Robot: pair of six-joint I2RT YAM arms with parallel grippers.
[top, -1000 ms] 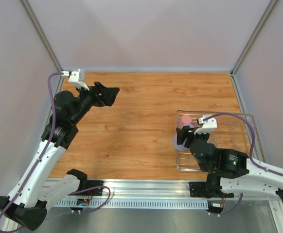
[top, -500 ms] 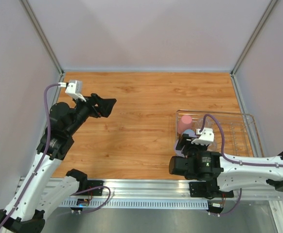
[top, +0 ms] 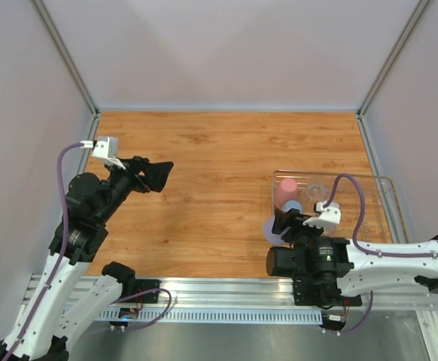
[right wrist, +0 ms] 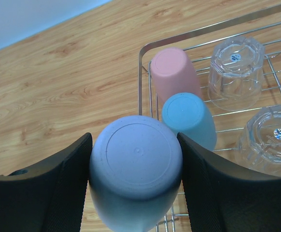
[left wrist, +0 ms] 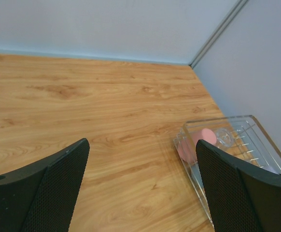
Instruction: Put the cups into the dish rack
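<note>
My right gripper (right wrist: 135, 180) is shut on the lavender cup (right wrist: 136, 164), bottom up, held at the near-left corner of the dish rack (right wrist: 139, 77). In the rack the pink cup (right wrist: 172, 72), the blue cup (right wrist: 189, 116) and two clear glass tumblers (right wrist: 235, 70) (right wrist: 273, 137) stand upside down. In the top view the lavender cup (top: 270, 226) shows at the rack's (top: 388, 180) left edge under the right gripper (top: 281, 223), by the pink cup (top: 285, 189) and blue cup (top: 293, 207). My left gripper (top: 159, 173) is open and empty, far left, above bare wood.
The left wrist view shows open fingers (left wrist: 44, 188) over bare wood, with the rack (left wrist: 268, 145) and pink cup (left wrist: 192, 144) at the right. Grey walls close in the back and sides. A metal rail (top: 226, 289) runs along the near edge.
My right arm has turned a little and come down slightly, still holding the lavender cup at the rack's left edge. My left gripper has pulled back toward the near left.
</note>
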